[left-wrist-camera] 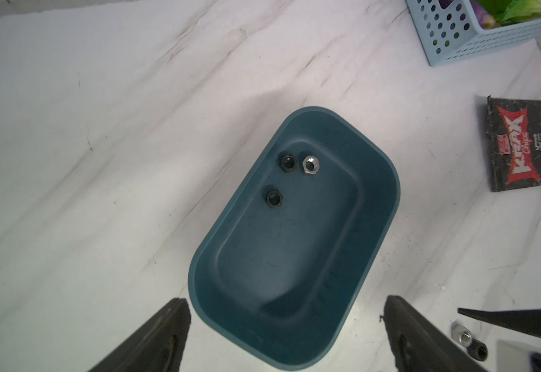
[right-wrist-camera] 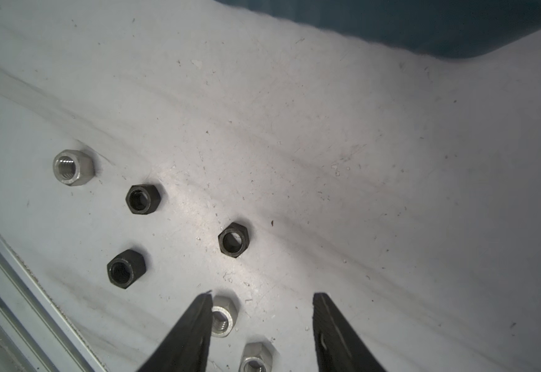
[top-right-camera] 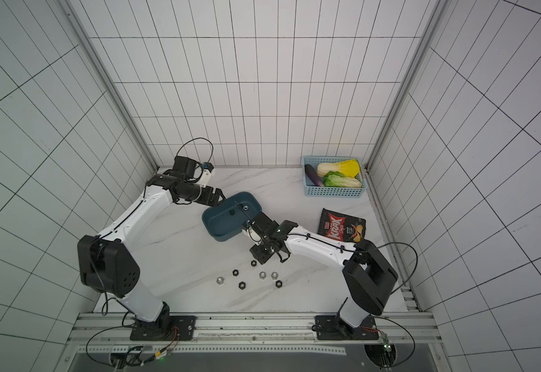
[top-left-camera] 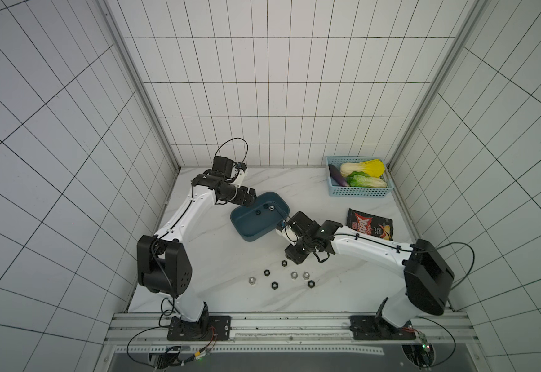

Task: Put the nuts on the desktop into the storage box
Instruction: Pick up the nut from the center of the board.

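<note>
Left pincer (left-wrist-camera: pixel 285 299) gapes empty over the storage box (left-wrist-camera: pixel 388 180); right pincer (right-wrist-camera: pixel 262 293), part-open, empty, hovers over nuts (right-wrist-camera: pixel 234 239) near it; hard, probably slippery, so pinch opposite flats.

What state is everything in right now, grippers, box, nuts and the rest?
storage box: upright, no lid
nuts in box: three, two black, one silver
nuts on desktop: seven, loose, none gripped
left gripper: open, empty, over box's end
right gripper: open, empty, above desktop nuts
basket: upright, holding vegetables
chip bag: lying flat on desktop

White links (top-left-camera: pixel 185 212), black joints (top-left-camera: pixel 162 264), looped black cables (top-left-camera: pixel 233 138); black left claw (left-wrist-camera: pixel 286 301), right claw (right-wrist-camera: pixel 262 294).
</note>
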`<state>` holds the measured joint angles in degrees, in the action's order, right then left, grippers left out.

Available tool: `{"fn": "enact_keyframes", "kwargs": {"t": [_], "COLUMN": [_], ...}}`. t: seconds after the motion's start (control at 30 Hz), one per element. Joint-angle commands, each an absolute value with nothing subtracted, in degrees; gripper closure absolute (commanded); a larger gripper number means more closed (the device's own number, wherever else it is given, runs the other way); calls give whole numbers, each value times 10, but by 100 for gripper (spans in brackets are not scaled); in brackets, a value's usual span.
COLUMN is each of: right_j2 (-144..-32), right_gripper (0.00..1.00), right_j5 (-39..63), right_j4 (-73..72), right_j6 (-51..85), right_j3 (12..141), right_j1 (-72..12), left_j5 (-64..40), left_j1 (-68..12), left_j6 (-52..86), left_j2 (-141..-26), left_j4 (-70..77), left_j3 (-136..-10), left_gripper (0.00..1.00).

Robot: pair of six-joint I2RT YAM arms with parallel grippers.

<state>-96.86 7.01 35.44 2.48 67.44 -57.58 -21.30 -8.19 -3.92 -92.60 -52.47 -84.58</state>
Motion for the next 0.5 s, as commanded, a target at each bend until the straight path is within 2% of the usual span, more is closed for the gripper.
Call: {"fn": "enact_keyframes", "kwargs": {"t": [0.0, 0.1, 0.23, 0.47], "right_j2": [-1027, -1076, -1122, -1165], "right_gripper": [50, 54, 55, 59], "right_j5": [86, 98, 81, 44], "right_j4": [445, 477, 502, 534], "right_j6": [50, 63, 80, 92], "right_j3": [742, 784, 817, 846], "right_j1": [-589, -599, -613, -624], "left_j5": [-302, -312, -323, -338], "left_j1": [-42, -6, 28, 52], "left_j6": [-38, -39, -36, -39], "left_j2": [-886, -863, -847, -832], "left_j4": [-541, -538, -535, -534], "left_j3": [-824, -809, -797, -786], "left_gripper": [2, 2, 2, 2]}}
